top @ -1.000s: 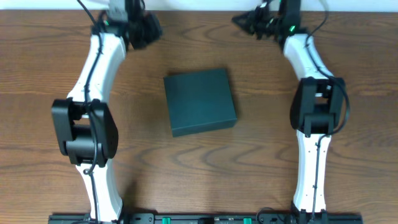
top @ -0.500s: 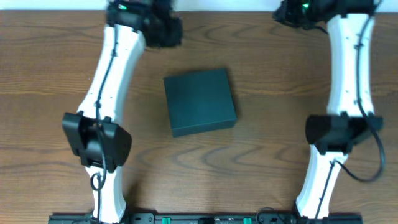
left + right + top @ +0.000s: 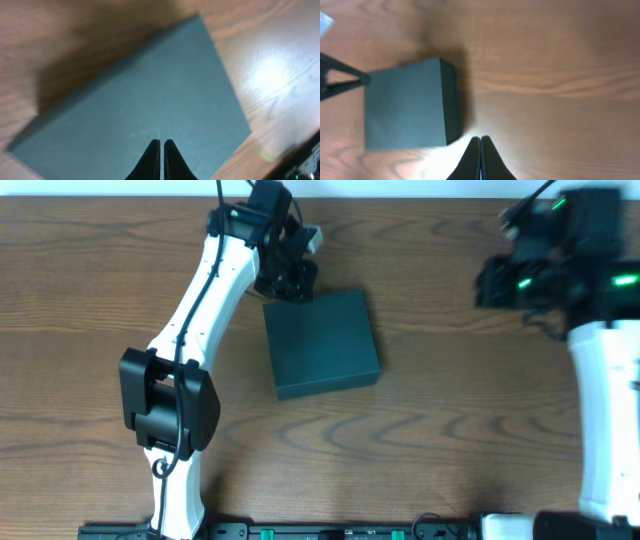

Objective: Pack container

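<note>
Our left end effector (image 3: 161, 146) has its two fingers pressed together with nothing between them. It hangs over the container (image 3: 140, 100) with its tips pointing down at the flat lid, and they do not touch it. From overhead, it sits at the container's far left corner. Our right end effector (image 3: 480, 142) is likewise closed tight and empty. In its own view it is above bare table (image 3: 560, 100), just beside one corner of the container. Overhead, it is only a dark blur, well off to the right. The container is dark teal-green with its lid down. It lies flat around the middle of the table, turned slightly against the table's edges.
</note>
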Action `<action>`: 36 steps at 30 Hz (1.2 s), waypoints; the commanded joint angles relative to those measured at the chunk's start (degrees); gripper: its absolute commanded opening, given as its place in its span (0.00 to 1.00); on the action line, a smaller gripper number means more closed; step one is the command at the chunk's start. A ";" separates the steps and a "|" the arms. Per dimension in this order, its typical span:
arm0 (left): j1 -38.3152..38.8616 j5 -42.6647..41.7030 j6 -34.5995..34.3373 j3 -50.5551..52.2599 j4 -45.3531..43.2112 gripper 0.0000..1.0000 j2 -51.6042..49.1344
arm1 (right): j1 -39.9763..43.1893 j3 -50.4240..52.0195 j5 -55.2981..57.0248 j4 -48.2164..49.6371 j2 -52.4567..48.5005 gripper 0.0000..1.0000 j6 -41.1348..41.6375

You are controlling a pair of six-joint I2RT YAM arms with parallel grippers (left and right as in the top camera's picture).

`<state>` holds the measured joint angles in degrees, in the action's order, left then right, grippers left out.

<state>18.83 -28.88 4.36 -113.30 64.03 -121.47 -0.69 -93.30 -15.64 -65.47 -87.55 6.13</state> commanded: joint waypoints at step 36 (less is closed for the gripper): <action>4.44 7.54 -1.44 8.13 -1.73 0.06 19.19 | -21.07 34.71 -4.22 31.08 14.60 0.02 15.45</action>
<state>23.99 -22.46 4.12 -104.38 62.24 -110.65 -22.33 -53.12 -20.43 -32.97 -78.72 24.43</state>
